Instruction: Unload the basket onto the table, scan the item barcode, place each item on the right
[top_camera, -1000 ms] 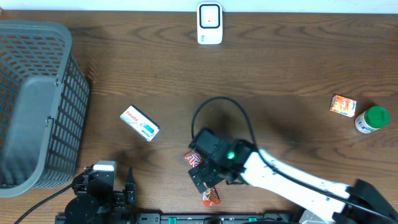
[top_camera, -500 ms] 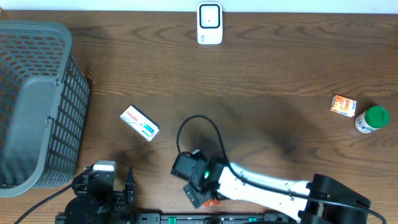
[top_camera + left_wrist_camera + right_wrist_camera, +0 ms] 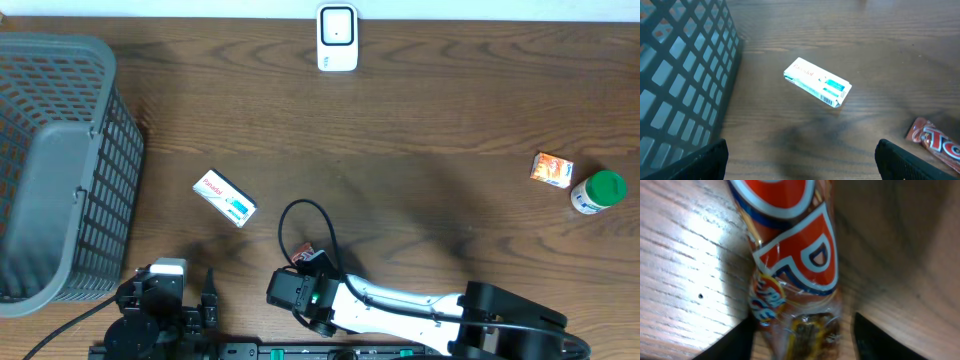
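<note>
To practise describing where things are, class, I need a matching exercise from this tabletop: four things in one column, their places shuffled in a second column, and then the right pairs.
Things
1. grey basket
2. white scanner
3. green-capped bottle
4. white and teal box

Places
A. far edge, near the middle
B. right side, beside the small orange box
C. lying flat to the right of the basket, apart from it
D. left end of the table

Pairs: 1-D, 2-A, 3-B, 4-C
</note>
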`<state>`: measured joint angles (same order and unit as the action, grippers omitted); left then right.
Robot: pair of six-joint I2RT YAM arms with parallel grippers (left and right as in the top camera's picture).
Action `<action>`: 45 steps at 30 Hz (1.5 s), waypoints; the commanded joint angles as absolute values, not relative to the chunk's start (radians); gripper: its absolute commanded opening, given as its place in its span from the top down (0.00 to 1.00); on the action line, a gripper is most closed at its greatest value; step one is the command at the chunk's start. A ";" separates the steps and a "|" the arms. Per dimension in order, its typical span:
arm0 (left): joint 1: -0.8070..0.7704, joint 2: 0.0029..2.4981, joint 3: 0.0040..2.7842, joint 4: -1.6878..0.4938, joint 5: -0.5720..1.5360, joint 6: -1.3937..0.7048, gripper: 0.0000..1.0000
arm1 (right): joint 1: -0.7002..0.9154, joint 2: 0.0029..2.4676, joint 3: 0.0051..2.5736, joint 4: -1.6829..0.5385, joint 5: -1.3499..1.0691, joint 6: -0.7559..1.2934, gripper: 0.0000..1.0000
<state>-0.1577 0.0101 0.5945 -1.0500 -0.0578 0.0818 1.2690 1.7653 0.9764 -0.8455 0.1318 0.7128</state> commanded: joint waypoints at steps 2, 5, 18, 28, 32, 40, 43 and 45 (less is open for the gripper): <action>-0.154 0.005 0.593 -1.050 -0.056 0.080 0.07 | 1.277 1.837 0.968 -0.847 0.196 0.748 0.59; -0.154 0.005 0.593 -1.050 -0.056 0.080 0.07 | 1.280 1.847 0.968 -0.850 0.229 0.757 0.70; -0.154 0.005 0.593 -1.050 -0.056 0.080 0.07 | 1.190 1.784 1.011 -0.828 -0.133 0.591 0.99; -0.154 0.005 0.593 -1.050 -0.056 0.080 0.07 | 0.818 1.741 1.031 -0.801 -0.866 0.254 0.99; -0.154 0.005 0.593 -1.050 -0.056 0.080 0.07 | 0.649 1.748 1.031 -0.800 -0.954 0.242 0.95; -0.154 0.005 0.593 -1.050 -0.056 0.080 0.07 | 0.474 1.881 1.031 -0.720 -1.195 0.224 0.99; -0.154 0.005 0.593 -1.050 -0.056 0.080 0.07 | 0.439 1.946 1.031 -0.692 -1.196 0.320 0.99; -0.154 0.005 0.593 -1.050 -0.056 0.080 0.07 | 0.412 1.973 1.031 -0.670 -1.196 0.381 0.99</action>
<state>-0.1577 0.0101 0.5945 -1.0496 -0.0578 0.0818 0.4519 1.9358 1.0210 -0.6895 -1.1152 0.2798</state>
